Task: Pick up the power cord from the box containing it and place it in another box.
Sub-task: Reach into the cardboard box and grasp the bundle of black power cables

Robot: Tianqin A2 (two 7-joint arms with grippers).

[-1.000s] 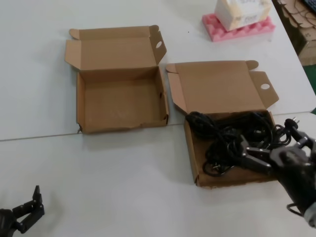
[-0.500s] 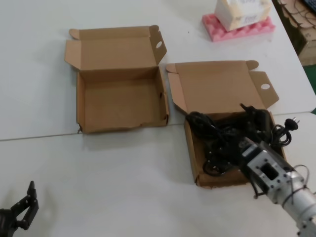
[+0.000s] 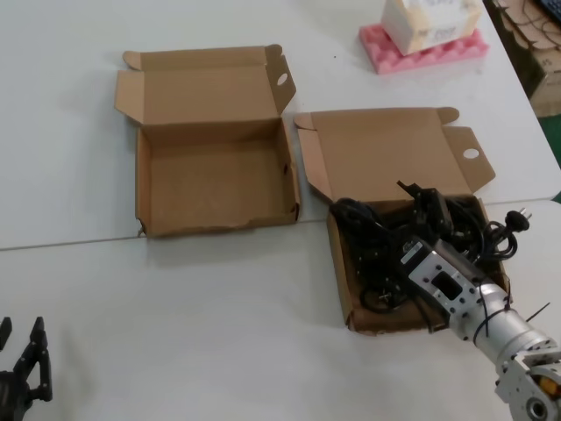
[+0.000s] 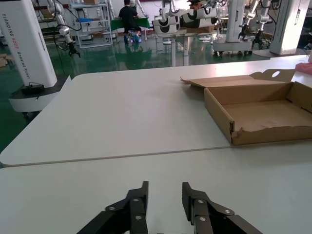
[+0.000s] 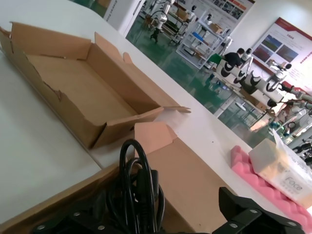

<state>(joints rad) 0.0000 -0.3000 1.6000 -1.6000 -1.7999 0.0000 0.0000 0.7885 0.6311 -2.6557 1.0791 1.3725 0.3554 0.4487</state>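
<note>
On the table (image 3: 219, 289), two boxes (image 3: 210, 180), several power cords (image 3: 386, 241).

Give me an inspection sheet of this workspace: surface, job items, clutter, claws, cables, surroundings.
Surface: white table, with a seam running across it.
Job's things: several power cords lie in loose black loops inside the right box, one plug hanging over its right wall. The left box stands open and empty, a small tear at its front left corner.
Clutter: pink foam pad with a white carton on it, at the far right.
Claws: right claw is above the loops in the right box; it is open, gripping nothing. Left claw is open, well above bare table at near left.
Cables: only the power cords.
Surroundings: green-floored hall with other robot rigs, shelving and people.
</note>
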